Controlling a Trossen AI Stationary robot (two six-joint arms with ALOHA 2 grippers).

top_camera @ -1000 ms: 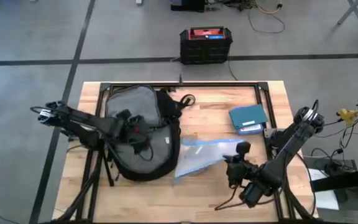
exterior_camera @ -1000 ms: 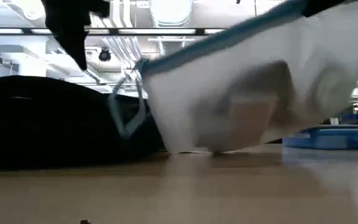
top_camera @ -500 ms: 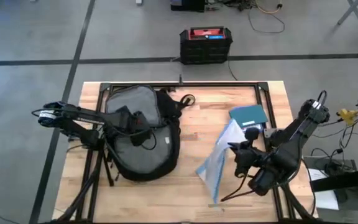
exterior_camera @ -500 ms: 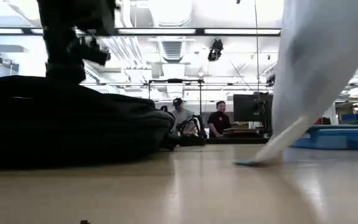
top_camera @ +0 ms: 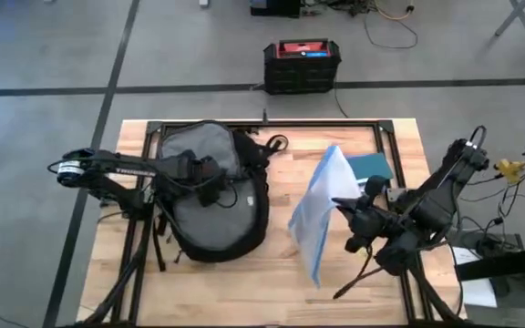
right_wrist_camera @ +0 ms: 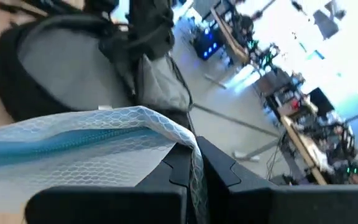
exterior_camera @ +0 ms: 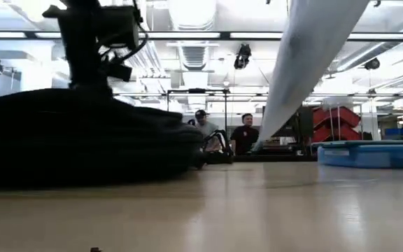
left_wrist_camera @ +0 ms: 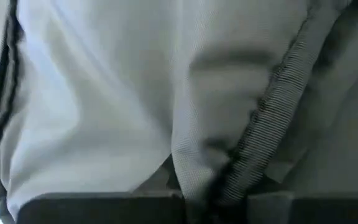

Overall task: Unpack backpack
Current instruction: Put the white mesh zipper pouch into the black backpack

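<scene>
The backpack is seen lying flat on the left half of the bench, its grey lining turned upward and its opening folded back. The left tool is placed over the upper middle of the backpack; in the left wrist view grey fabric and a strip of black webbing are pinched between its fingers, so the flap is judged to be held open.

A white mesh pouch with a blue zipper is held clear of the bench, right of the backpack and apart from it. Its edge is gripped between the pressed-together fingers of the right tool, as shown in the right wrist view. In the low view the pouch hangs above the bench surface without touching it.

A teal book is seen on the far right part of the bench, partly hidden behind the pouch. It is judged to be already unpacked.

Progress: one item is set down and one is out of the backpack but not yet placed. Whether anything is left inside cannot be told; the interior is mostly hidden by lining. Remaining: the pouch is to be laid on the bench and the backpack checked for further contents.

A black box with a red top stands on the floor beyond the far edge of the bench.
</scene>
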